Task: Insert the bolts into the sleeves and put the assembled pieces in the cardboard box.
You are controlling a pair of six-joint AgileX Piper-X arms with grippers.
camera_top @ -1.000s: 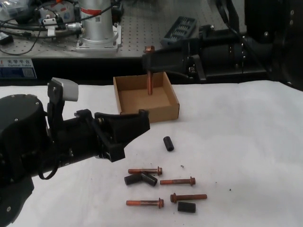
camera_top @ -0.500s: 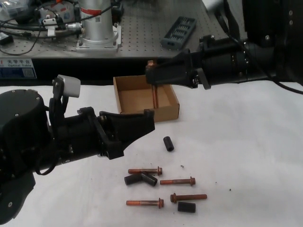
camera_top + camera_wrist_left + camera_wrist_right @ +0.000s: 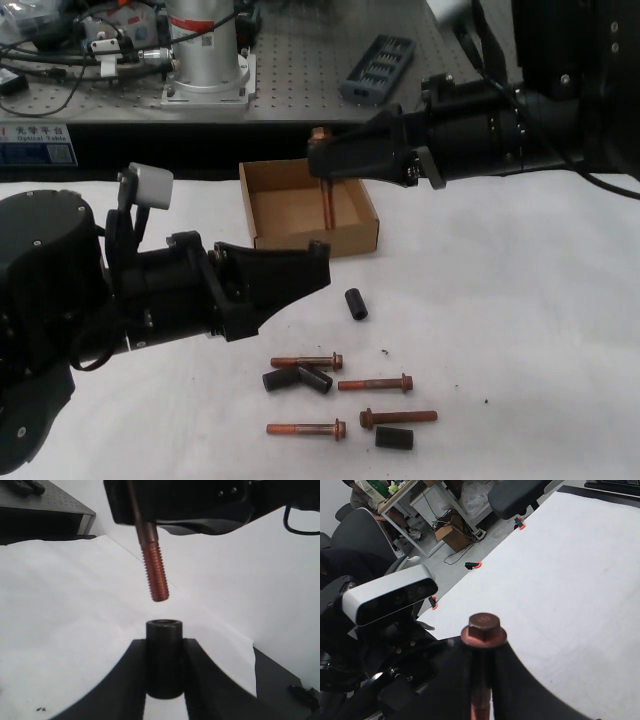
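Left gripper (image 3: 164, 652) clamped on upright black cylindrical sleeve (image 3: 164, 667), bore up. Right gripper (image 3: 482, 680) pinching copper-coloured threaded bolt (image 3: 154, 570); tip just above bore, not in, looks slightly off-centre. Both mid-air by brown cardboard box (image 3: 320, 240), toward bench's far edge. Step: insertion. Next: centre tip, lower straight.

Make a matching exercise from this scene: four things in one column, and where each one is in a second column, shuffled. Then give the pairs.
Things:
1. held sleeve
2. held bolt
3. box
4. lone sleeve

Places:
A. lying on the cloth between box and loose bolts
B. in the right gripper, thread pointing down
C. on the cloth near its far edge, top open
D. in the left gripper, bore up

Pairs: 1-D, 2-B, 3-C, 4-A
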